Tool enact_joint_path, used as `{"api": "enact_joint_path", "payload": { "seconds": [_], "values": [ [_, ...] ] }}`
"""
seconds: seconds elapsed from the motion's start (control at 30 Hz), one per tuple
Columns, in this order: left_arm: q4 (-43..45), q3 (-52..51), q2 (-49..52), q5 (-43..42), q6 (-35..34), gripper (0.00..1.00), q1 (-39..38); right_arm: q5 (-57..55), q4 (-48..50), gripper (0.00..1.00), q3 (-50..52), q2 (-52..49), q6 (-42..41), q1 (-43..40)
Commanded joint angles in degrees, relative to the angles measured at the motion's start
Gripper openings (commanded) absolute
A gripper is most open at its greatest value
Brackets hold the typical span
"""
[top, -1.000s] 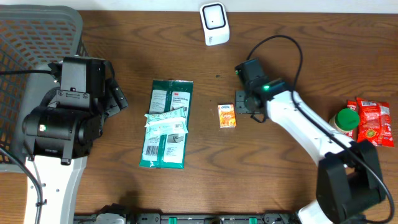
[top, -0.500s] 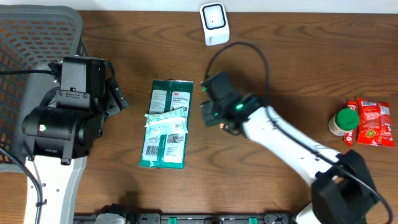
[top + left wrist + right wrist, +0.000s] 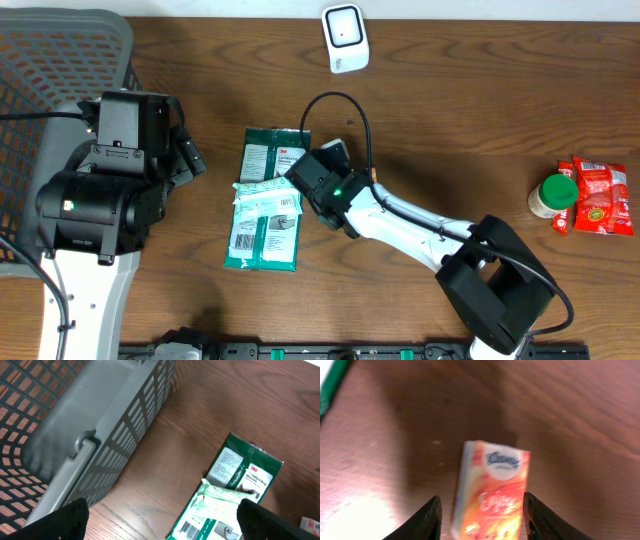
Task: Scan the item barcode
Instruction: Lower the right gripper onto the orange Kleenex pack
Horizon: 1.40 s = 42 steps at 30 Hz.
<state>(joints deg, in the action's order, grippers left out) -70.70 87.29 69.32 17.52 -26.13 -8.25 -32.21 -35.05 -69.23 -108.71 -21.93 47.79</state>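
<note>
Overhead, green packet: a flat, glossy green plastic packet point(image 3: 268, 200) with white printed labels and a barcode lies lengthwise on the brown wood-grain table point(image 3: 470, 110). A crumpled pale strip crosses its middle.
Overhead, basket: the grey plastic basket with lattice walls point(image 3: 60, 60) is well to the left of the green packet.
Overhead, left arm: a boxy matt black housing on a white link point(image 3: 105, 190), left of the green packet and apart from it.
Overhead, scanner: a small white scanner with rounded corners and a dark window point(image 3: 345, 38) stands beyond the green packet, to its right.
Overhead, right arm: smooth white links with black joints point(image 3: 420, 225). Its black head is just beside the right edge of the green packet. The tissue pack cannot be seen here.
Overhead, far things: a round jar with a green lid point(image 3: 553, 195) and shiny red sachets point(image 3: 598, 197) are well to the right of the green packet.
Left wrist, left claw: the left claw point(image 3: 165, 522) has two dark fingers in the lower corners, spread wide, with nothing between them. The green packet lies under its right side.
Left wrist, basket: a grid wall with a thick rounded rim, left of the green packet.
Right wrist, tissue pack: a small, soft rectangular tissue pack, orange and white point(image 3: 492, 487), with a blue oval logo, blurred.
Right wrist, right claw: the right claw point(image 3: 482, 496) has two black curved fingers, part open, with the tissue pack seen between them but not gripped. The pack lies on the wood, beside a dark shadow.
</note>
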Motion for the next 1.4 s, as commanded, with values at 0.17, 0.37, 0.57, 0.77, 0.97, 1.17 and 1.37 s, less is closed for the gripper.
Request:
{"api": "enact_joint_path", "payload": {
  "seconds": [0.17, 0.37, 0.57, 0.77, 0.97, 1.17, 1.37],
  "values": [
    [-0.2, 0.3, -0.1, 1.0, -0.1, 0.95, 0.3, 2.4, 0.7, 0.45, -0.1, -0.1, -1.5, -1.0],
    [-0.2, 0.3, -0.1, 1.0, -0.1, 0.95, 0.3, 3.5, 1.2, 0.44, 0.1, -0.2, -4.4, -1.0],
    [-0.2, 0.3, -0.1, 1.0, -0.1, 0.95, 0.3, 0.7, 1.9, 0.41, 0.7, -0.2, -4.4, -1.1],
    [-0.2, 0.3, -0.1, 1.0, -0.1, 0.95, 0.3, 0.4, 5.1, 0.4, 3.2, -0.2, -4.4, -1.1],
    [-0.2, 0.3, -0.1, 1.0, -0.1, 0.95, 0.3, -2.1, 7.4, 0.38, 5.3, -0.2, -4.4, -1.4],
    [-0.2, 0.3, -0.1, 1.0, -0.1, 0.95, 0.3, -2.6, 7.8, 0.37, 5.6, -0.2, -4.1, -1.6],
    [-0.2, 0.3, -0.1, 1.0, -0.1, 0.95, 0.3, -6.9, 7.5, 0.37, 5.6, -0.2, -3.3, -1.7]
  ]
}}
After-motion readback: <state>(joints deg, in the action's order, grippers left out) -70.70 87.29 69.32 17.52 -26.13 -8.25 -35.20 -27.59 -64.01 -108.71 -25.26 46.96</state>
